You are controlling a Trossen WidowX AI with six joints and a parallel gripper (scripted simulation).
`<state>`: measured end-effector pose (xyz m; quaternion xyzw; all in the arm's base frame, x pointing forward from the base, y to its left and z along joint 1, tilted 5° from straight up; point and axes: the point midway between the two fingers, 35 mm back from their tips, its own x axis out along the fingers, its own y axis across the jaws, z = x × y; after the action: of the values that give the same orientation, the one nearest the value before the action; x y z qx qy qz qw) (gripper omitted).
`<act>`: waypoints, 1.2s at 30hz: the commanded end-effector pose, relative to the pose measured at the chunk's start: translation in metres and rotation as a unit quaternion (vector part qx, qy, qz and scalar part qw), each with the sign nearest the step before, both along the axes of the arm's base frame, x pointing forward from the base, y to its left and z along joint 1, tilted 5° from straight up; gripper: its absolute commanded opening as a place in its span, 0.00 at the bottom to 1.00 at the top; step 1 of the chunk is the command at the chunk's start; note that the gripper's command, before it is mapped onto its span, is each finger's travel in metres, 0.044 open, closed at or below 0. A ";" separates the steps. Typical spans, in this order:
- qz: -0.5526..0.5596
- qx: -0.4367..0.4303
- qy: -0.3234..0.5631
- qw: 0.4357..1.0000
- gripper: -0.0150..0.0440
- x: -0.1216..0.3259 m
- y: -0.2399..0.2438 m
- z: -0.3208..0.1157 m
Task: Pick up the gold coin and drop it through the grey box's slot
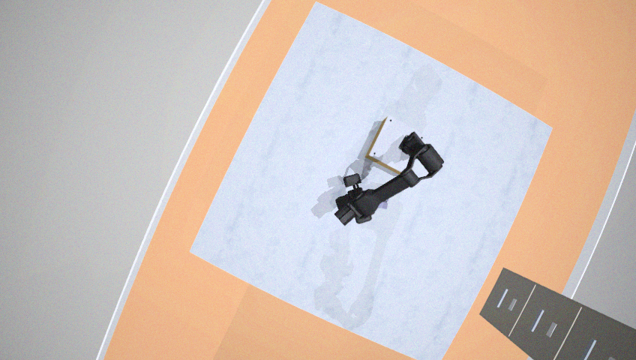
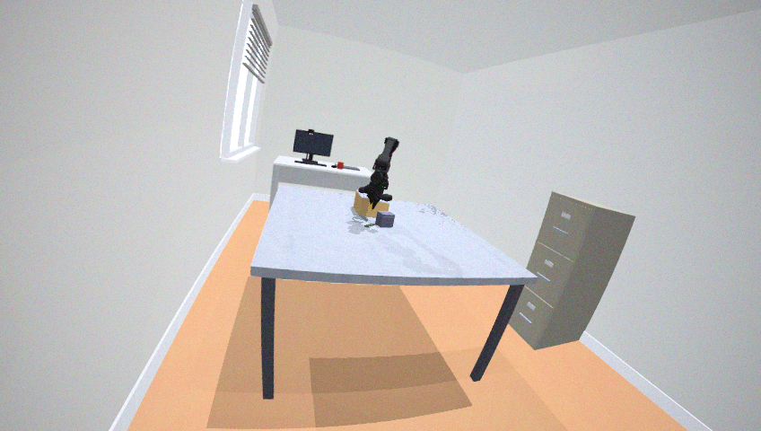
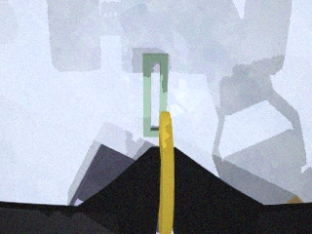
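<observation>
My gripper (image 3: 162, 156) (image 1: 349, 212) (image 2: 375, 200) is shut on the thin gold coin (image 3: 167, 182), which shows edge-on between the dark fingers in the wrist view. It holds the coin in the air above the table. The empty dark-green holder (image 3: 155, 94) (image 2: 368, 225) lies on the table below and just ahead of the coin. The grey box (image 3: 103, 168) (image 2: 385, 218) stands close beside it, at the lower left of the wrist view, partly hidden by a finger; its slot is not visible. In the top view only a sliver of the box (image 1: 384, 204) shows under the arm.
The arm stands on a wooden block with a white top (image 1: 392, 138) (image 2: 363, 205) near the middle of the pale table (image 1: 268, 156) (image 2: 320, 250). A filing cabinet (image 2: 576, 267) (image 1: 557, 321) and a desk with a monitor (image 2: 312, 144) stand off the table.
</observation>
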<state>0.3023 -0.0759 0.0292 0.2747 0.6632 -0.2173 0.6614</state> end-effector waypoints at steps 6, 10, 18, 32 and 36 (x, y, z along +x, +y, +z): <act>-0.057 0.002 -0.002 0.998 0.25 0.001 -0.001 0.008; -0.124 0.004 0.003 0.992 0.25 -0.001 -0.001 0.008; -0.246 0.008 0.013 0.969 0.25 -0.004 -0.002 0.008; -0.249 0.008 0.013 0.968 0.25 -0.008 0.015 0.010; -0.249 0.009 0.013 0.968 0.25 -0.011 0.025 0.011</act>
<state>0.2940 -0.0599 0.0381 0.4315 0.5863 -0.3738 0.5748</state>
